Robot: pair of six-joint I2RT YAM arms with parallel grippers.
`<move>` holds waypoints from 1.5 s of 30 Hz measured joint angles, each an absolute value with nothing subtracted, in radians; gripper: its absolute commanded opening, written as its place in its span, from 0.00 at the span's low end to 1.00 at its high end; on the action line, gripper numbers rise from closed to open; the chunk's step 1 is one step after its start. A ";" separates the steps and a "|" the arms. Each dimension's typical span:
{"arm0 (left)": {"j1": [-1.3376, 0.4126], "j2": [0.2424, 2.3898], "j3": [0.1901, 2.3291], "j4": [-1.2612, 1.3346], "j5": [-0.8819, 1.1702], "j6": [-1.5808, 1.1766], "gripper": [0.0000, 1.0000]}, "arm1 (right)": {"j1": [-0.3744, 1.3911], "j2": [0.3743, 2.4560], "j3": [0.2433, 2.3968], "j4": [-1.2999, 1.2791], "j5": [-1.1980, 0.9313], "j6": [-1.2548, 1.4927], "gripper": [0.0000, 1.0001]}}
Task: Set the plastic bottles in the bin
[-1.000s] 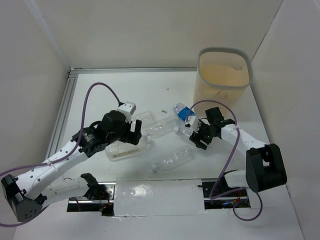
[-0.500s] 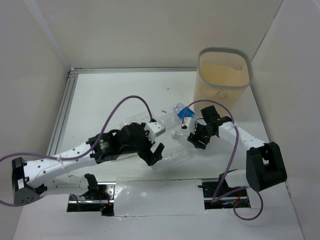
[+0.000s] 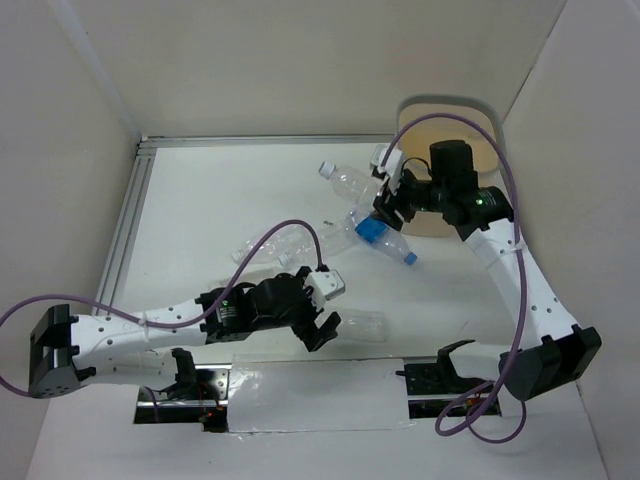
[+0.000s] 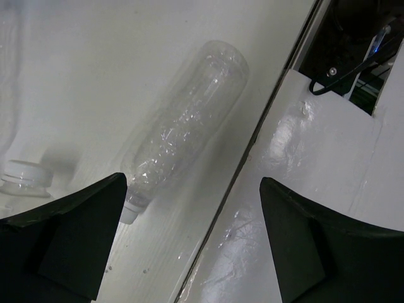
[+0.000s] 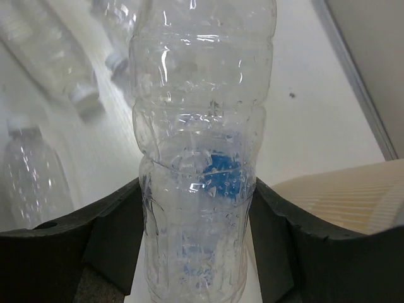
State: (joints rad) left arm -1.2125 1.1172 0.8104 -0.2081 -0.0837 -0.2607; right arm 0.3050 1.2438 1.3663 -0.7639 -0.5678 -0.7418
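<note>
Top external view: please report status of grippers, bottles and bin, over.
Left gripper open, above plain bottle lying flat. Right gripper shut on clear bottle, held up beside bin. Way to bin looks free.

White table (image 3: 220,185) with a metal rail (image 3: 122,235) along its left edge and a glossy white strip (image 3: 320,395) in front

- right arm: raised from near-right base, forearm slanting up toward bin (image 3: 440,99), wrist over bin's front wall
- right gripper (image 3: 388,198): just left of bin, pointing left; fingers (image 5: 107,233) pressed on both sides of clear bottle (image 3: 352,182)
- left arm: low, stretched rightward from near-left base, well apart from bin
- left gripper (image 3: 322,331): jaws wide apart, holding nothing
</note>
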 measured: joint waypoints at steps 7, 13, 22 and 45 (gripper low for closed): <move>-1.215 1.185 0.813 -0.138 -0.126 -0.231 0.99 | 0.260 1.214 1.417 -0.518 -0.450 -0.477 0.25; -1.240 1.369 0.879 -0.140 -0.155 -0.129 0.99 | 0.167 1.217 1.454 -0.392 -0.310 -0.389 0.26; -1.248 1.488 0.901 -0.115 -0.189 -0.004 0.99 | 0.011 1.305 1.486 -0.408 -0.282 -0.350 1.00; -1.256 1.702 0.984 -0.049 -0.185 0.101 0.27 | -0.263 1.113 1.440 -0.707 -0.985 -0.466 0.80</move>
